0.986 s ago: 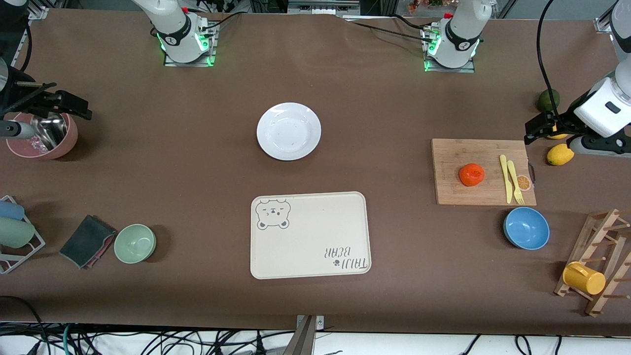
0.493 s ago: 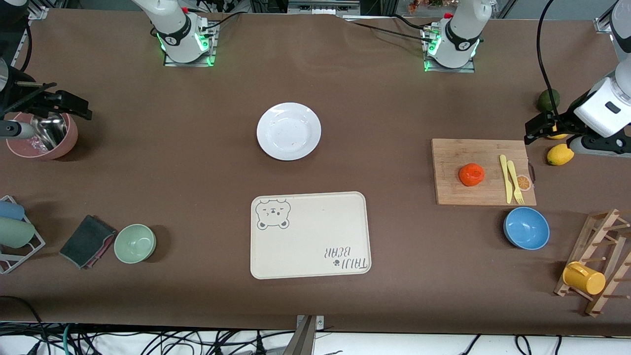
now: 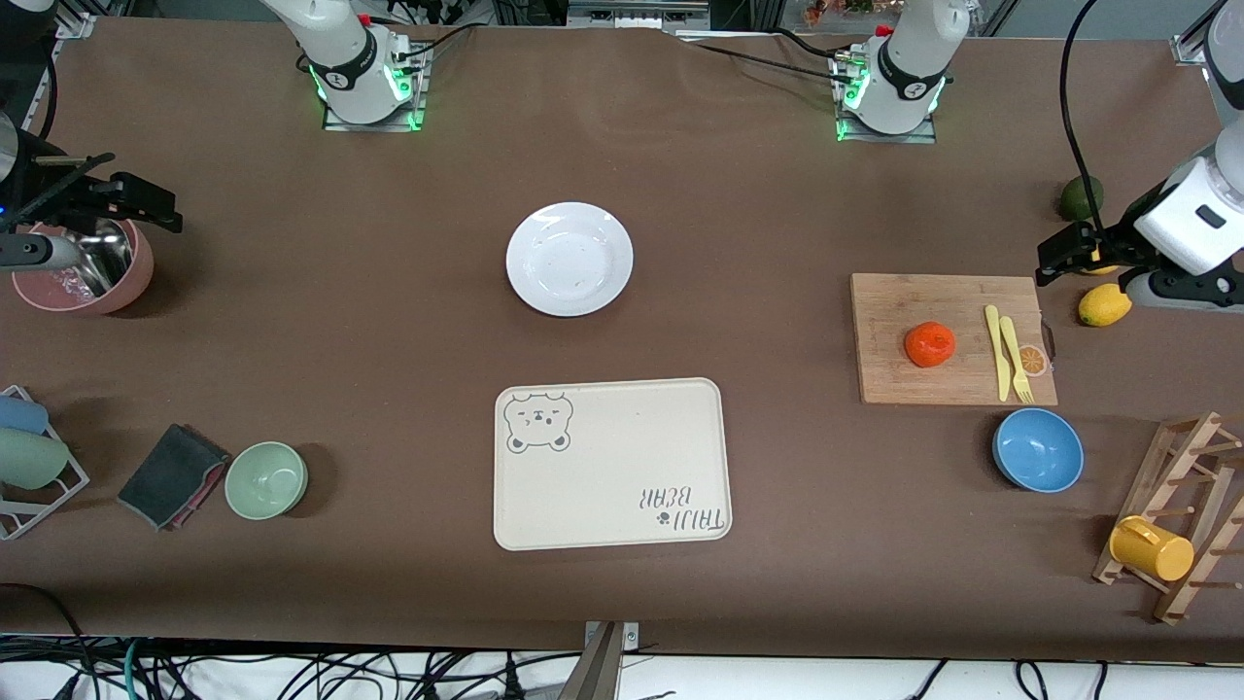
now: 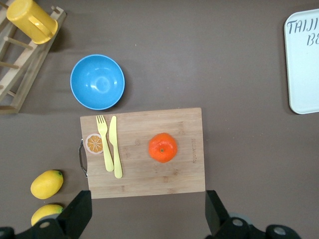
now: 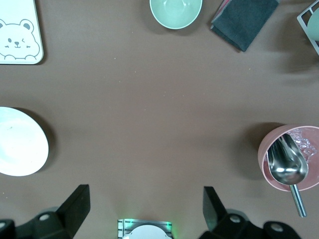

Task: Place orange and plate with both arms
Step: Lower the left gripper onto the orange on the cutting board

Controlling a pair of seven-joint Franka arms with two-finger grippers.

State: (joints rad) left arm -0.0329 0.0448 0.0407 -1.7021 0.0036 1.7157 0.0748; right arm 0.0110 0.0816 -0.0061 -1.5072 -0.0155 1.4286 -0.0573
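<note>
White plate (image 5: 20, 142) partly cropped

A cream bear-printed tray (image 3: 611, 464) lies near the middle of the table, with a green bowl (image 3: 266, 479) and a dark folded cloth (image 3: 173, 475) toward the right arm's end. Toward the left arm's end, a wooden cutting board (image 3: 952, 338) carries a yellow knife (image 3: 993, 351) and fork (image 3: 1015, 359), with a blue bowl (image 3: 1038, 450) just nearer the front camera. A pink bowl (image 3: 83, 268) holds a metal scoop (image 5: 289, 169), and a yellow mug (image 3: 1151, 548) hangs on a wooden rack (image 3: 1181, 515).
</note>
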